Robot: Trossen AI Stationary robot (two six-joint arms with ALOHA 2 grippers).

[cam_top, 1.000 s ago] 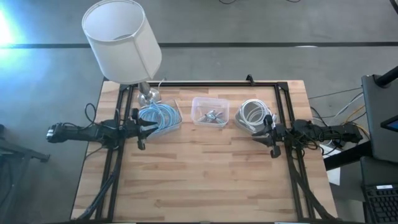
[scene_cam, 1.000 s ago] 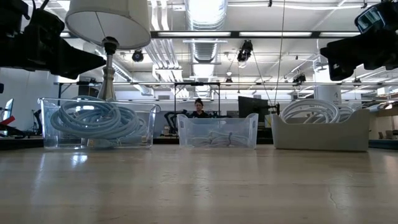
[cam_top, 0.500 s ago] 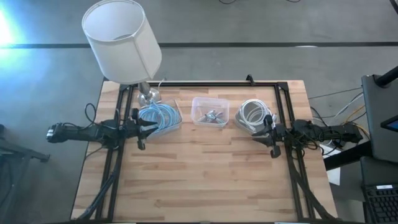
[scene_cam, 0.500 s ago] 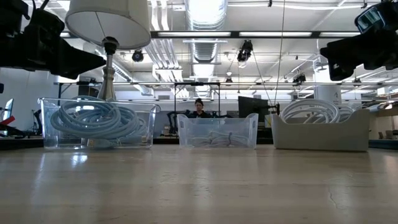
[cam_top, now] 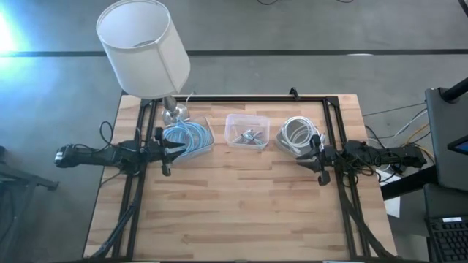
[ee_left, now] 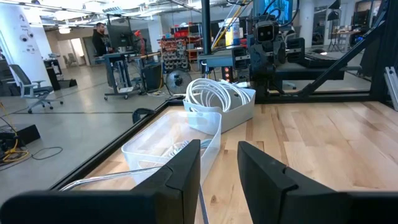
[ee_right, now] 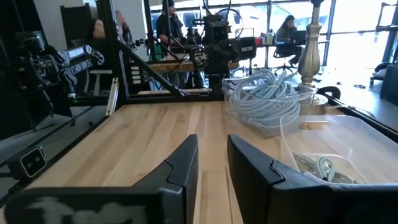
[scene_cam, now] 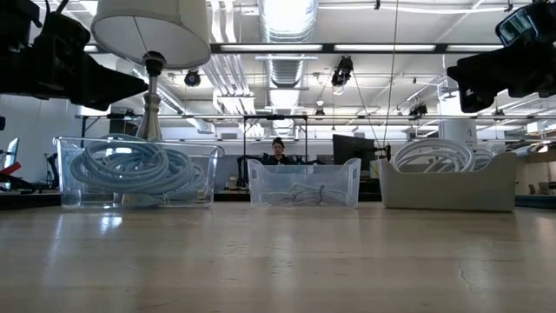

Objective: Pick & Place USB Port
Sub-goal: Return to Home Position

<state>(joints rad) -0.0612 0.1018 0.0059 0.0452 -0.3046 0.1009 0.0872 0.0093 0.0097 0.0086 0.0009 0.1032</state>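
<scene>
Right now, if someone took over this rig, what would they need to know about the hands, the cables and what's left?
Left hand: narrowly open, empty, beside the clear bin of coiled light-blue cables.
Right hand: narrowly open, empty, beside the white bin of coiled white cables.
Middle clear plastic bin holds small bundles of short cable.
Wooden table shows no loose cables, so sorting looks done.
Left: both arms look near their rest poses; confirm home.

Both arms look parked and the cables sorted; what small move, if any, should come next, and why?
Probably none beyond holding position: the left gripper and right gripper sit empty at the table's sides, blue cables and white cables lie in their bins.
</scene>
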